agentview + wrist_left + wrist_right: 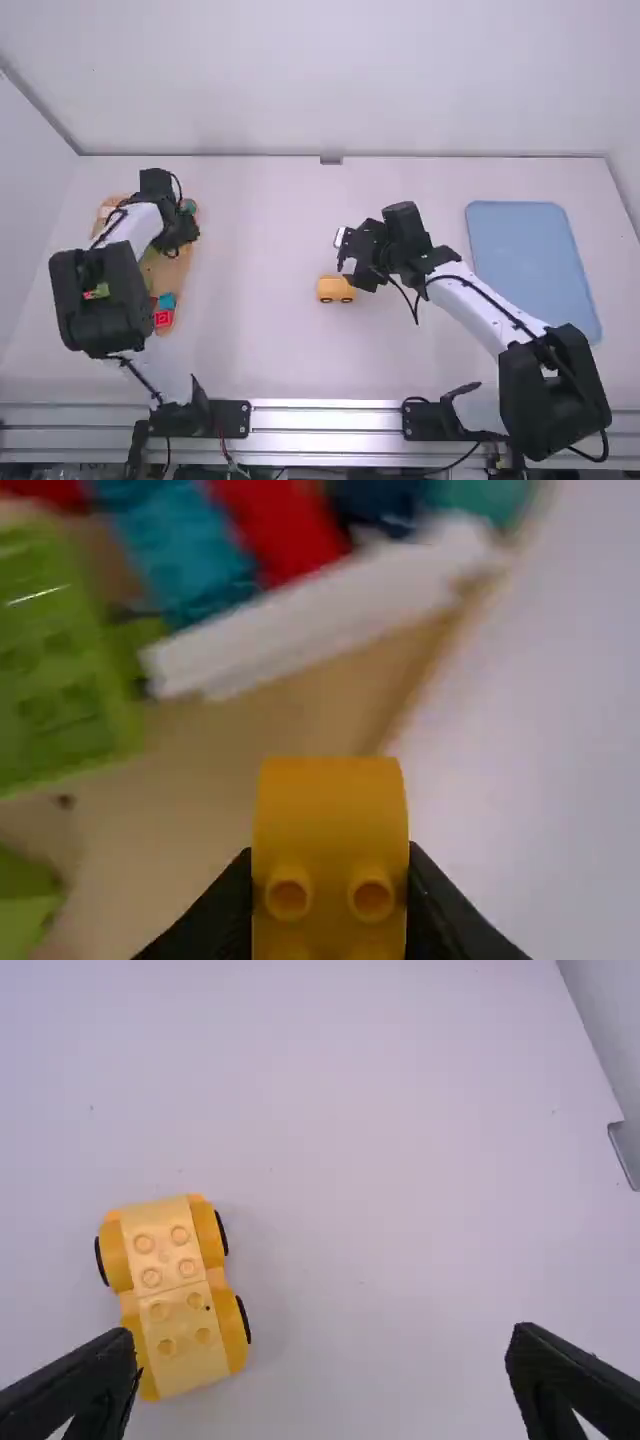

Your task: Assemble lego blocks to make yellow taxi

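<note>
Left hand (328,880) clamped on a yellow block (330,815), held over the tan tray (178,272). Right hand (325,1345) spread wide, nothing gripped, next to the yellow car (168,1310), which is stood on the tabletop (260,250) near the middle. Studs are exposed on top of the car. Step in hand, as judged: held block to be brought over and added. Block should be lifted clear of the white piece (320,610) and green block (60,680) first, then carried level. Car best steadied by its sides with the right hand, light squeeze, since it may roll on its wheels. Studs should be lined up squarely before pressing straight down; if pushed at a slant, the block may be seated crooked or twisted in the grip.
</note>
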{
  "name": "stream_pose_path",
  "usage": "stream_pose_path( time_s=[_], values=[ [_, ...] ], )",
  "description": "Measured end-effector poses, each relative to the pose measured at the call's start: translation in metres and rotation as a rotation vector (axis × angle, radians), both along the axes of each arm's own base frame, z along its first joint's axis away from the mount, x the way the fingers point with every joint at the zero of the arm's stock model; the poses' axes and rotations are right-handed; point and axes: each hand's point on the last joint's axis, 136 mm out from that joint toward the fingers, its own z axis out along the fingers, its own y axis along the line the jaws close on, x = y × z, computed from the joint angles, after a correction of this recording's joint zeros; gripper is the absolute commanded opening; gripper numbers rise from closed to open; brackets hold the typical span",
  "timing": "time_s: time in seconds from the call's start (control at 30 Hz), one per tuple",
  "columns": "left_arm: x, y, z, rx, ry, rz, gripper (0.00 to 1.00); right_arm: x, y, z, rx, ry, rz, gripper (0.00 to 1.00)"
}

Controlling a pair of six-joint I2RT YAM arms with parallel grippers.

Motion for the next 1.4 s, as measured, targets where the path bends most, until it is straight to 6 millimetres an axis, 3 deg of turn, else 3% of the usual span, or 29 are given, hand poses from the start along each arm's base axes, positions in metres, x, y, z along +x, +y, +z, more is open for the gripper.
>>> stream_pose_path(
  time_s=[0.03,0.07,0.13,0.33,0.43,0.5,0.6,0.63,0.77,1.1,1.4],
  values=[
    [0.001,-0.019,0.003,-0.02,0.003,-0.119,0.1,0.0,0.0,0.0,0.0,-0.001,0.001,0.98],
    [0.0,-0.021,0.003,-0.022,0.005,-0.132,0.1,0.0,0.0,0.0,0.0,0.0,0.0,0.98],
    [-0.002,-0.05,0.006,-0.05,0.017,-0.3,0.02,0.0,0.0,0.0,-0.001,-0.002,0.002,0.98],
    [-0.012,-0.119,0.013,-0.064,0.021,-0.721,0.02,0.001,-0.002,0.0,-0.001,-0.002,-0.002,0.99],
    [-0.027,-0.159,0.016,-0.068,0.025,-0.994,0.02,0.002,-0.006,-0.001,-0.004,0.006,-0.015,0.98],
    [-0.05,-0.181,0.016,-0.1,0.057,-1.202,0.04,0.0,-0.008,-0.003,-0.01,0.017,-0.017,0.99],
    [-0.066,-0.195,0.016,-0.12,0.053,-1.398,0.07,-0.001,-0.008,-0.004,-0.011,0.024,-0.017,0.98],
    [-0.07,-0.201,0.015,-0.114,0.02,-1.51,0.12,-0.001,-0.008,-0.004,-0.012,0.024,-0.017,0.99],
    [-0.069,-0.211,0.006,-0.072,-0.085,-1.687,0.14,-0.001,-0.008,-0.004,-0.011,0.026,-0.019,0.99],
    [-0.081,-0.218,-0.028,-0.036,-0.162,-1.795,0.21,-0.001,-0.007,-0.004,-0.011,0.025,-0.016,0.98],
    [-0.101,-0.246,-0.047,-0.013,-0.175,-1.903,0.23,-0.002,-0.007,-0.004,-0.012,0.028,-0.015,0.99]
  ],
)
